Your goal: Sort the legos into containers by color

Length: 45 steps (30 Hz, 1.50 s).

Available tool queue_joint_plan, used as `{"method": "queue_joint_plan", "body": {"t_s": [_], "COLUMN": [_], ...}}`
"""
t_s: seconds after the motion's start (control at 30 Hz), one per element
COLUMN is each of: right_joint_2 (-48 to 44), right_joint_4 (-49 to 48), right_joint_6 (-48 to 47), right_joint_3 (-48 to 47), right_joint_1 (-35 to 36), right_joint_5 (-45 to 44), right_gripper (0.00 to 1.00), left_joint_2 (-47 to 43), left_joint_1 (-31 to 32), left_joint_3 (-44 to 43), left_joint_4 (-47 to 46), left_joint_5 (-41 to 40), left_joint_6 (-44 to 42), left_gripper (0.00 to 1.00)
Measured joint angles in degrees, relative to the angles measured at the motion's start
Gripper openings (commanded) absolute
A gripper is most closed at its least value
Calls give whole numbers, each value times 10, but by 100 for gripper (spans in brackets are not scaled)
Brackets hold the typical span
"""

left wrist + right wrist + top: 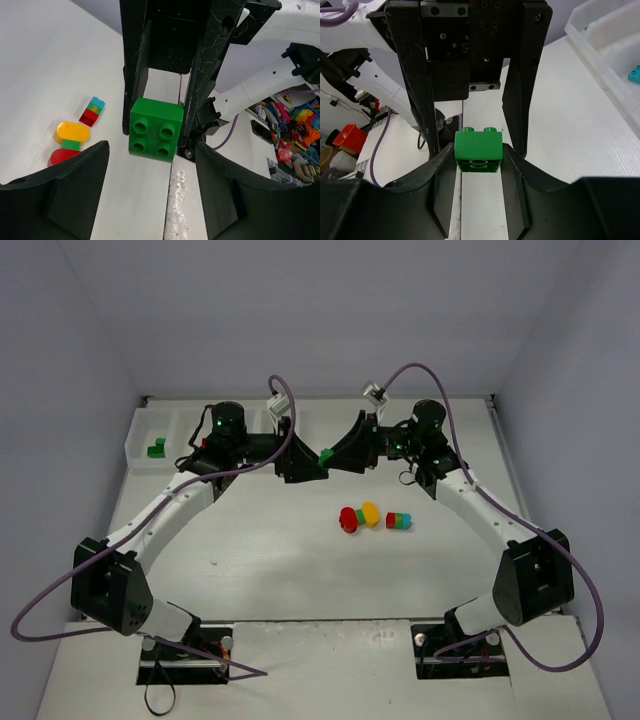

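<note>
My right gripper (338,454) is shut on a green two-by-two brick (326,455) and holds it above the table, mid-back. In the right wrist view the brick (478,149) sits clamped between the fingertips of that gripper (478,157). My left gripper (303,462) faces it, open and empty. In the left wrist view its jaws (150,172) stand wide apart just short of the brick (155,129). A red, green and yellow stack (358,517) and a red, green and blue stack (399,521) lie on the table. The translucent tray (140,453) holds a green brick (156,449).
The tray's right part is hidden behind the left arm. In the right wrist view the tray (600,47) holds a cyan brick (635,74). Both stacks show in the left wrist view, the yellow-topped one (71,133) and the small one (92,111). White walls enclose the table.
</note>
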<state>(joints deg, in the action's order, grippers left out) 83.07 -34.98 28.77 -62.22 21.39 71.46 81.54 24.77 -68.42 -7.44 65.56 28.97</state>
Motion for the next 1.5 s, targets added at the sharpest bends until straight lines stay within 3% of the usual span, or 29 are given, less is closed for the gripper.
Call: {"method": "queue_joint_plan", "body": {"t_s": [0.17, 0.37, 0.4, 0.5, 0.53, 0.6, 0.63, 0.8, 0.9, 1.1, 1.27, 1.5], "right_joint_2": [6, 10, 10, 10, 10, 10, 10, 10, 10, 9, 0, -40], "right_joint_4": [-9, -15, -16, -20, -20, -20, -20, -16, -9, 5, 41, 89], "right_joint_6": [7, 12, 15, 18, 18, 18, 17, 6, -3, -5, -7, -28], "right_joint_3": [0, 0, 0, -1, -1, 0, 0, 0, 0, 4, 13, 45], "right_joint_1": [0, -1, -1, -4, -4, -4, -4, -7, -10, -36, -81, -97], "right_joint_5": [0, -3, -3, 0, 0, 0, 0, -8, -21, -62, -115, -158], "right_gripper": [0, 0, 0, 0, 6, 29, 32, 78, 90, 94, 94, 94], "left_joint_2": [17, 23, 23, 25, 25, 25, 25, 25, 25, 19, 3, 9], "left_joint_1": [13, 15, 15, 15, 15, 15, 15, 11, 6, -32, -137, -344], "left_joint_3": [-2, -5, -5, -6, -6, -6, -6, -6, -5, 10, 22, -18], "left_joint_4": [-11, -16, -17, -19, -19, -19, -19, -17, -17, 19, 109, 234], "left_joint_5": [0, 2, 2, 0, 0, 1, 1, 0, 0, -7, -64, -316], "left_joint_6": [7, 16, 13, 14, 14, 14, 14, 15, 14, -9, -49, -66], "left_gripper": [56, 32, 19, 9, 6, 5, 5, 4, 4, 4, 4, 4]}}
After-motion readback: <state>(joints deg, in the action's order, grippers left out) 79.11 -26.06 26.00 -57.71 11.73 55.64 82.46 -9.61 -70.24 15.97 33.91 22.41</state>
